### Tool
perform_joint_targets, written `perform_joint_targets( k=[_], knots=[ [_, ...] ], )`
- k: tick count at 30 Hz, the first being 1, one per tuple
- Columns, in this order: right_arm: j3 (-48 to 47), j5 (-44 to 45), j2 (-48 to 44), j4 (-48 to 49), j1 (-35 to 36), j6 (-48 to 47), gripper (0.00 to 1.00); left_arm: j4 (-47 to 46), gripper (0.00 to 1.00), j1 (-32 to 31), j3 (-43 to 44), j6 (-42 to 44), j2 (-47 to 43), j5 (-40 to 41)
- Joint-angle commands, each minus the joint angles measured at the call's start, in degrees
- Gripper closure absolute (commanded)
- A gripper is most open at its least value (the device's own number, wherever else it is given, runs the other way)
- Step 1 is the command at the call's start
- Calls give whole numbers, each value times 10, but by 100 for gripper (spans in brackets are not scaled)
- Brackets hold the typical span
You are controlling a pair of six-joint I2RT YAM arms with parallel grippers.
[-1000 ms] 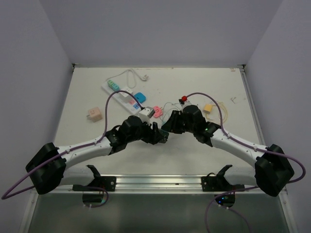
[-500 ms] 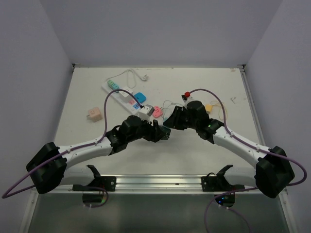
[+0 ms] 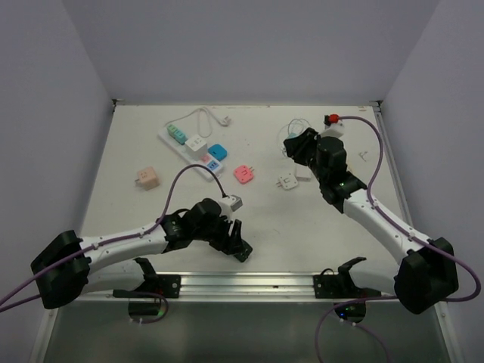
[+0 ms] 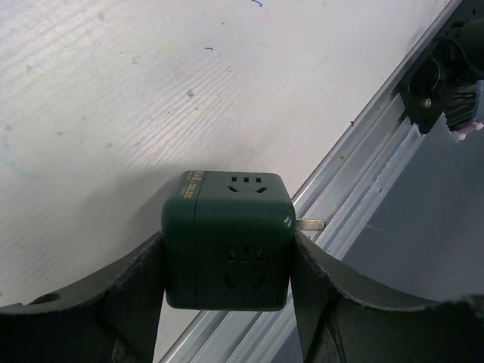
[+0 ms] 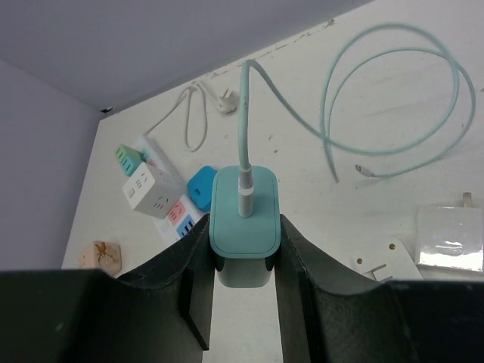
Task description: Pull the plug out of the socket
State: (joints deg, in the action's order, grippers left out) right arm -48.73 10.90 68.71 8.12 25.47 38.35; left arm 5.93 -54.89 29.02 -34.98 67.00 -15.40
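While the left claw (image 4: 227,257) hung over the near edge of the desk (image 4: 113,91), its two dark fingers were clamped on the sides of a dark green cube adapter (image 4: 227,242). A short metal prong (image 4: 310,224) stuck out of the cube's right side, just past the right finger. Outlet holes showed on the cube's top and front faces. A metal rail (image 4: 363,197) ran along the desk edge directly below and to the right of this claw.

Over the far right part of the desk, the right claw (image 5: 243,242) was closed on a teal plug (image 5: 243,219), one finger pressed to each side of it. A teal cable (image 5: 245,121) rose from the plug's top and curled in a wide loop on the desk ahead and to the right of that claw.

Ahead of the right claw and well off to its left lay a white power strip, flat on the desk, apart from both claws. A white cube (image 5: 147,189) and a green adapter (image 5: 127,157) sat on its far end, and its pink and blue faces nearer the claw were bare. A blue adapter (image 5: 201,185) lay just beside the strip, on the side nearer the right claw. The strip's white cord (image 5: 193,113) curved away behind it. A peach cube (image 5: 100,257) rested farther left, well apart from the strip.
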Motion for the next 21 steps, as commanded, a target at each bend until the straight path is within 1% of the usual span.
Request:
perform_joint_targets(
  k=[1, 4, 6, 8, 9, 10, 13, 17, 18, 21],
  knots=[
    [-10, -17, 7, 14, 2, -12, 100, 46, 100, 0, 48, -1, -47, 49],
    [-1, -32, 26, -10, 1, -18, 100, 103, 100, 2, 92, 12, -62, 115],
    [5, -27, 34, -20, -2, -20, 100, 148, 100, 15, 121, 26, -62, 151],
    [10, -23, 50, -40, -12, -19, 100, 182, 100, 45, 133, 40, -59, 182],
    [13, -25, 57, -44, -18, -16, 100, 192, 100, 58, 142, 42, -59, 196],
    [16, -30, 73, -55, -36, -12, 100, 198, 100, 89, 145, 49, -60, 203],
    [26, -62, 97, -67, -75, -5, 100, 214, 100, 130, 152, 63, -55, 248],
    [30, -81, 139, -79, -114, -9, 100, 260, 100, 163, 170, 74, -24, 309],
    [30, -83, 148, -97, -120, -11, 100, 265, 100, 167, 175, 76, -18, 327],
    [29, -104, 179, -113, -149, -14, 100, 280, 100, 194, 179, 81, 0, 355]
  ],
)
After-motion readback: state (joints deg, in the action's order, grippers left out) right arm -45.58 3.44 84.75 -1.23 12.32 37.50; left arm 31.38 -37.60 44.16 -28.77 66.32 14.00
